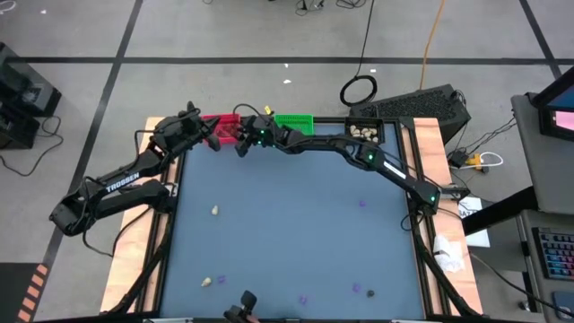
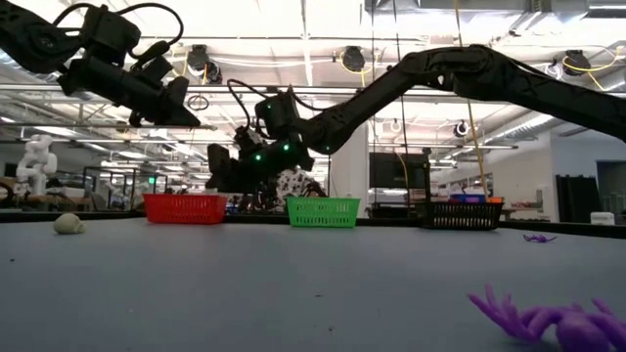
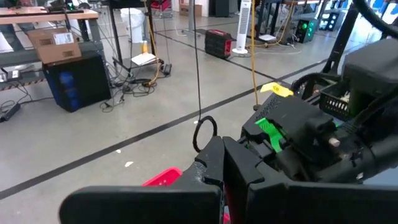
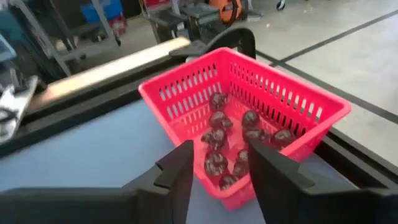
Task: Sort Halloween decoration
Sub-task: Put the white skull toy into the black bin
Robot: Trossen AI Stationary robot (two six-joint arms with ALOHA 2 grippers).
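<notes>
A red bin (image 4: 249, 93) at the table's far edge holds several dark lumps (image 4: 217, 140). My right gripper (image 4: 221, 177) reaches across from the right and stands open just above the bin's near corner, nothing between its fingers. It also shows in the high view, as my right gripper (image 1: 242, 142). My left gripper (image 3: 225, 168) hovers shut beside the bin's left end, seen from above as my left gripper (image 1: 213, 136). Loose on the blue table lie cream lumps (image 1: 215, 210) and purple bits (image 1: 362, 203).
A green bin (image 1: 294, 121) stands right of the red one. Further right is a black bin (image 1: 366, 132) with cream lumps. A cream lump (image 1: 206, 281) and purple bits (image 1: 362, 291) lie near the table's front edge. The middle of the table (image 1: 287, 224) is open.
</notes>
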